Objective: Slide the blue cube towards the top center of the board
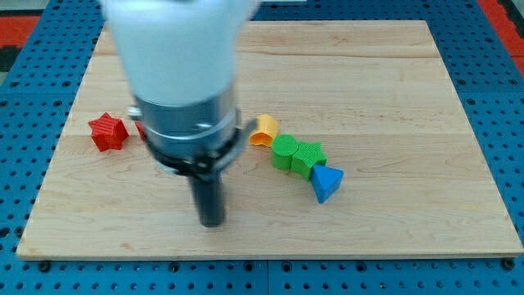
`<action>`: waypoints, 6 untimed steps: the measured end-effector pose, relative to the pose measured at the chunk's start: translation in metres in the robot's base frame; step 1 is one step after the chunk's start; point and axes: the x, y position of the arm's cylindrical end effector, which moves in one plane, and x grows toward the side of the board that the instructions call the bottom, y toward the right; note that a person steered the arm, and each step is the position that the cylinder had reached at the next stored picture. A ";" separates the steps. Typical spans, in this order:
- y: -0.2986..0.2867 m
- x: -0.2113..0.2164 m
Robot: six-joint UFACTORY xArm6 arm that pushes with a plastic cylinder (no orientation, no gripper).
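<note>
The blue cube does not show in the camera view; the arm's large blurred body (184, 82) covers the left middle of the board. My tip (211, 222) touches the board near the bottom edge, left of centre. It stands left of the blue triangular block (327, 182) and below the red blocks.
A red star (107, 133) lies at the left; only a sliver of the red cylinder (139, 129) beside it shows. A yellow arch-shaped block (264, 129), a green cylinder (285, 152) and a green star (309, 156) lie in a row with the blue triangular block. The wooden board (409, 98) lies on blue pegboard.
</note>
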 end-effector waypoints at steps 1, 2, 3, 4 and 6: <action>0.005 -0.046; 0.003 -0.110; 0.036 -0.146; 0.043 -0.195; 0.049 -0.220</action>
